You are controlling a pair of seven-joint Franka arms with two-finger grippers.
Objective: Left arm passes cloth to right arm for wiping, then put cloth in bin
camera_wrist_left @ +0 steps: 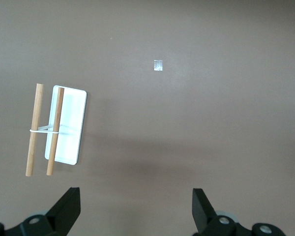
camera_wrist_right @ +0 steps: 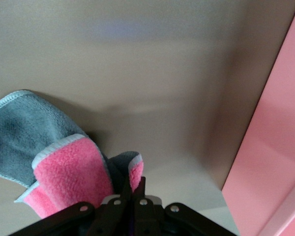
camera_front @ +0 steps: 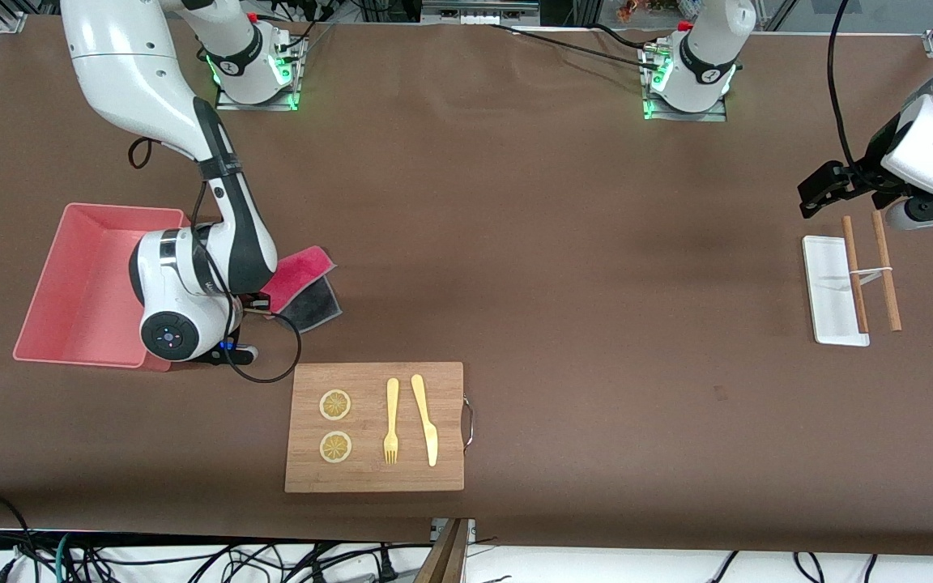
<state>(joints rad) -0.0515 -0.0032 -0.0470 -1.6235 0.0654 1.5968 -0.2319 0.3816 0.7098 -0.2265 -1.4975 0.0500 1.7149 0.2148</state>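
Right wrist view: my right gripper [camera_wrist_right: 132, 189] pinches the soft pink-and-grey folded cloth [camera_wrist_right: 71, 169] by one edge, beside the salmon-pink plastic bin [camera_wrist_right: 270, 147]. It looks light and floppy, so it will probably droop. My left gripper [camera_wrist_left: 135, 209] waits wide open, holding nothing.

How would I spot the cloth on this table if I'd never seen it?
Find the big pink bin at the right arm's end of the table. Beside it, the right end effector is shut on a small folded cloth. It is the only soft thing here, bright pink on one face and dark grey on the other.
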